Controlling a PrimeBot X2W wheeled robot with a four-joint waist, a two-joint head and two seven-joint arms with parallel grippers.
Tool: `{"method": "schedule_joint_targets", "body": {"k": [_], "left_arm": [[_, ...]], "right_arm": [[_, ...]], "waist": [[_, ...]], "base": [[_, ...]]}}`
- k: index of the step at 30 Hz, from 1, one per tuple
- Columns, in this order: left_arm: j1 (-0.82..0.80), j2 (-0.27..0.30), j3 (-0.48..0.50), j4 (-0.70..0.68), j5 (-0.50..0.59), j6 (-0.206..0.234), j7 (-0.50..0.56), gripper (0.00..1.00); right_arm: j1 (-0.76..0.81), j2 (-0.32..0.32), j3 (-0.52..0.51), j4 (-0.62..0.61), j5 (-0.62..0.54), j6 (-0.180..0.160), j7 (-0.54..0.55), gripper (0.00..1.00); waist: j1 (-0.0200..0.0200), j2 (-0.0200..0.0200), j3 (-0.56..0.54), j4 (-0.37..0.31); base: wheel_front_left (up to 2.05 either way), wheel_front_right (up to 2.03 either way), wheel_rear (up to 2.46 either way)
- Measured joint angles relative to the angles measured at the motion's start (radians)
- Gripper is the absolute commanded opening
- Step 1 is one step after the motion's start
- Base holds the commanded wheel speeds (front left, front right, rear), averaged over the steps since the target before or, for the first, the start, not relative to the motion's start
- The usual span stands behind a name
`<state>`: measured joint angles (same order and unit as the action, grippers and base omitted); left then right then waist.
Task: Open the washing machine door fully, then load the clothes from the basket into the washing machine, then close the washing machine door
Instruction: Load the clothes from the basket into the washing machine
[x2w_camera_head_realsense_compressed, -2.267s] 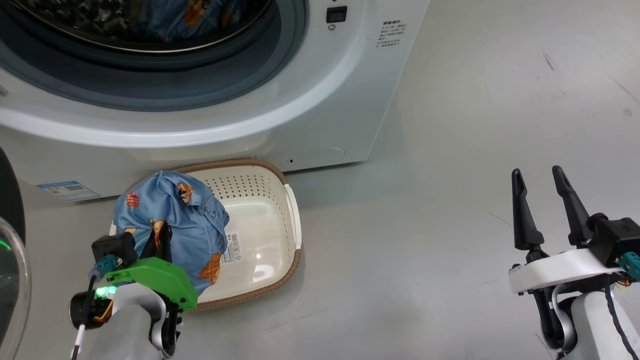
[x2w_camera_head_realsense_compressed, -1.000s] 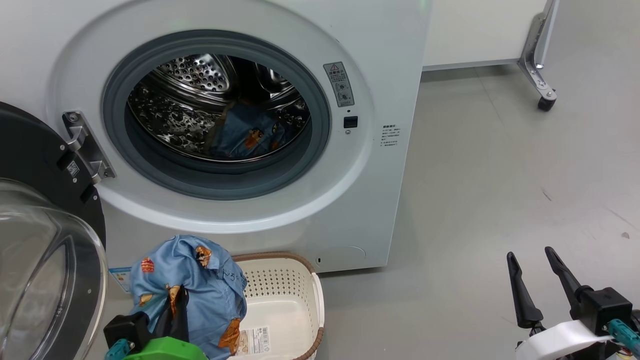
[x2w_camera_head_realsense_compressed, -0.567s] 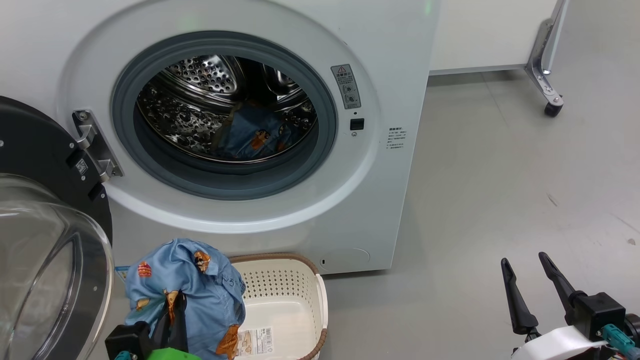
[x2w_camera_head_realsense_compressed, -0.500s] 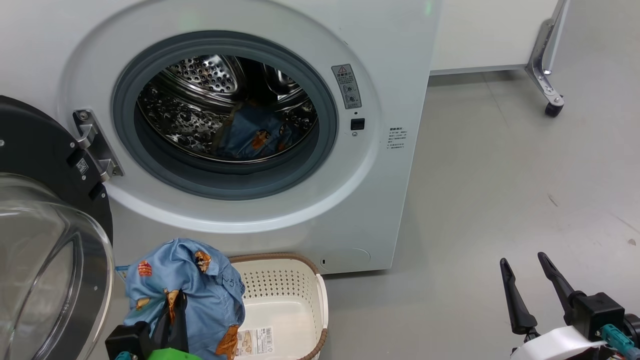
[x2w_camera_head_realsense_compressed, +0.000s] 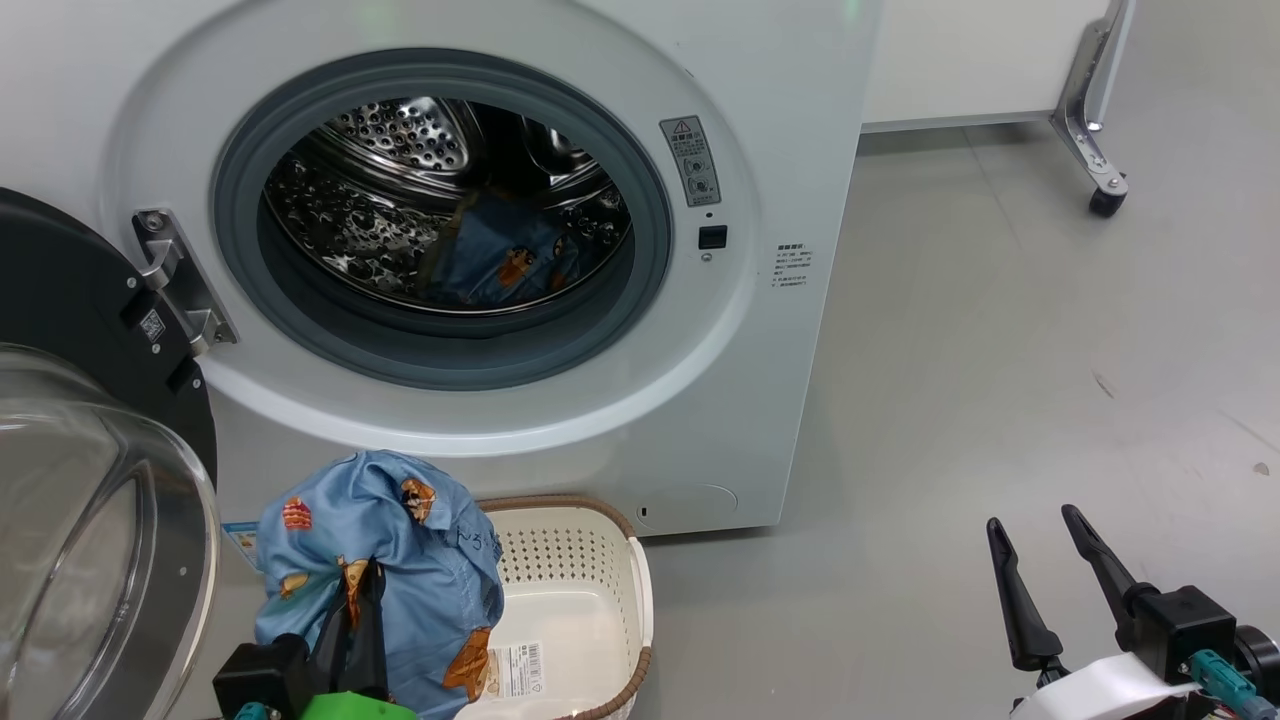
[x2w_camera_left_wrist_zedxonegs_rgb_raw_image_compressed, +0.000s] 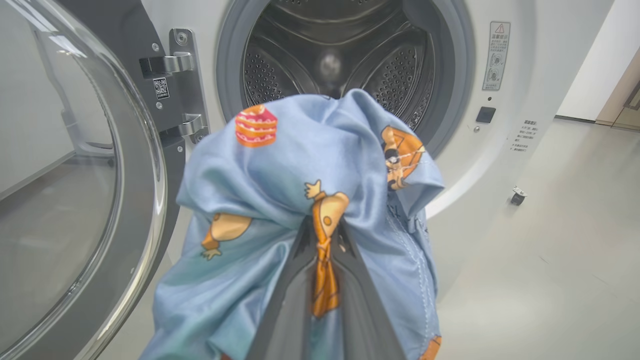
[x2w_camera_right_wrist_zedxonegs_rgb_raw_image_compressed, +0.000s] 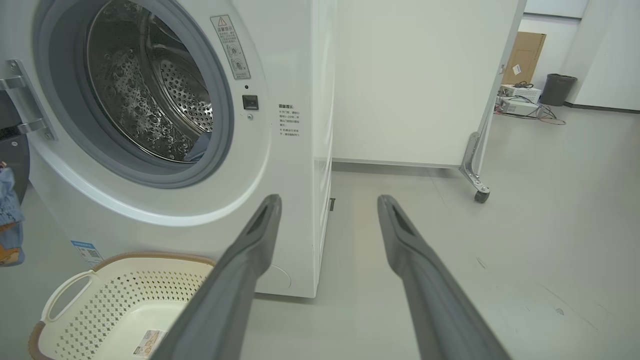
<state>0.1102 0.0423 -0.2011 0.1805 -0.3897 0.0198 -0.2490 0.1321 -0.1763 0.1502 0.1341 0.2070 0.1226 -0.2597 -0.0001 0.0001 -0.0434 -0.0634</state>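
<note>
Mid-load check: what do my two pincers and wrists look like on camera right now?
Left pincer: two long dark fingers, a black block at the base, and a bright green cover. Right pincer: matching tapered dark fingers, a black block, a white wrist shell and a teal connector.

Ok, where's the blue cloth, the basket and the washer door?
blue cloth (x2w_camera_head_realsense_compressed: 425, 575): head view, its light blue fabric.
basket (x2w_camera_head_realsense_compressed: 560, 560): head view, its perforated back wall.
washer door (x2w_camera_head_realsense_compressed: 60, 290): head view, its black rim.

- Head camera: above, looking forward-down at the washing machine (x2w_camera_head_realsense_compressed: 750, 400) front.
- My left wrist camera: close, facing its drum (x2w_camera_left_wrist_zedxonegs_rgb_raw_image_compressed: 345, 55).
- My right wrist camera: low, oblique; all 3 share that drum.
</note>
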Motion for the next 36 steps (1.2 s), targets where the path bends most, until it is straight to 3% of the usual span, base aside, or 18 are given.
{"method": "schedule_joint_targets", "body": {"k": [11, 18, 36], "left_arm": [[-0.036, 0.002, -0.036, -0.076, 0.037, 0.0, 0.011, 0.0], [-0.119, 0.018, -0.023, -0.107, 0.059, 0.026, 0.045, 0.0], [-0.417, 0.16, 0.132, -0.131, 0.126, 0.061, 0.125, 0.0]], "right_arm": [[-0.001, 0.021, 0.033, -0.003, -0.007, 0.0, 0.0, 1.0], [-0.024, 0.052, 0.051, -0.017, -0.007, 0.0, 0.0, 1.0], [-0.17, 0.112, 0.133, 0.004, 0.0, 0.0, 0.0, 1.0]], "waist": [[0.0, -0.0001, 0.043, -0.035], [0.0001, 0.0, 0.104, -0.07], [0.0001, 0.0, 0.325, -0.233]], "base": [[0.0, 0.0, 0.0], [0.0, 0.0, 0.0], [0.0, 0.0, 0.0]]}}
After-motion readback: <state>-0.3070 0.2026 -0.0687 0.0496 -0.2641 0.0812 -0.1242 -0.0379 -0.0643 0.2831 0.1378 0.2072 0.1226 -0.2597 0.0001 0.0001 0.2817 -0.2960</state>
